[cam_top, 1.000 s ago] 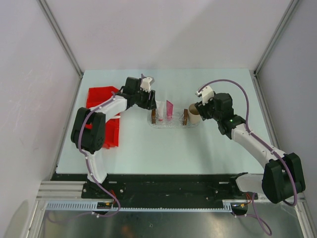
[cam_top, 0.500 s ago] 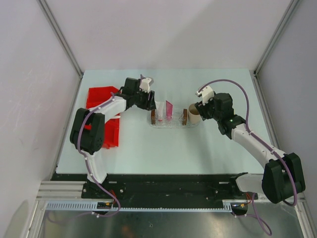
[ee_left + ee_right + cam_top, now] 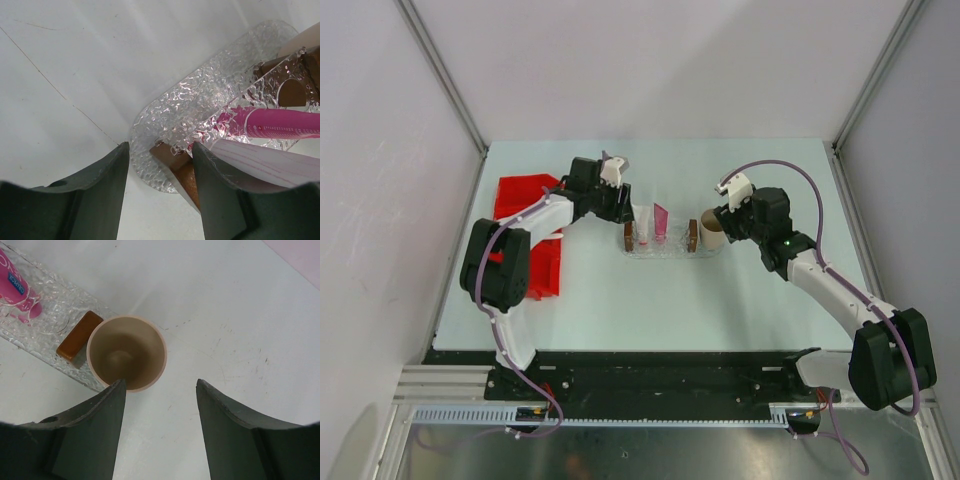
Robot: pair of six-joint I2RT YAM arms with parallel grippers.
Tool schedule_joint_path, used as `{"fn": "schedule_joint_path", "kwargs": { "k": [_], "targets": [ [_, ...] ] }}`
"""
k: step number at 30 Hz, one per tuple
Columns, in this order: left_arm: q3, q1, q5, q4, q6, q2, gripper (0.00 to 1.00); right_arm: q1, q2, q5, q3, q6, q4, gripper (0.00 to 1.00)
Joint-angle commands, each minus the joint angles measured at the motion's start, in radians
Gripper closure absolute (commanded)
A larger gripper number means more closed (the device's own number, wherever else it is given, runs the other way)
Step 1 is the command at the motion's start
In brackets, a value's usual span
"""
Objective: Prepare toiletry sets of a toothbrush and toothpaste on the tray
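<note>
The clear tray (image 3: 661, 248) lies mid-table with a brown block (image 3: 631, 236) at each short end. A white toothpaste tube (image 3: 643, 217) and a magenta-pink one (image 3: 662, 220) stand upright in it. My left gripper (image 3: 621, 207) hangs open over the tray's left end. In the left wrist view the tray (image 3: 200, 97), brown block (image 3: 172, 157), pink tube (image 3: 285, 123) and white tube (image 3: 265, 162) show, and the left gripper (image 3: 160, 147) straddles the block without clamping it. My right gripper (image 3: 160, 382) stands open beside the tan cup (image 3: 126, 352), holding nothing. The toothbrush is out of view.
A red divided bin (image 3: 525, 195) sits at the left behind the left arm. The tan paper cup (image 3: 710, 230) stands against the tray's right end, just ahead of the right gripper (image 3: 726, 223). Grey walls close in the table on three sides.
</note>
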Motion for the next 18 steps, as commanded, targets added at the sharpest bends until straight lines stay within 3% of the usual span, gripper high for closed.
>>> {"fn": "schedule_joint_path", "kwargs": {
  "k": [1,18],
  "targets": [
    [-0.019,0.013,-0.018,-0.037,-0.012,-0.038,0.43,-0.003,-0.005,-0.009,0.001,0.011,0.01,0.37],
    [-0.033,0.016,0.0,-0.037,-0.008,-0.05,0.42,-0.003,0.005,-0.009,0.001,0.008,0.012,0.37]
  ]
}}
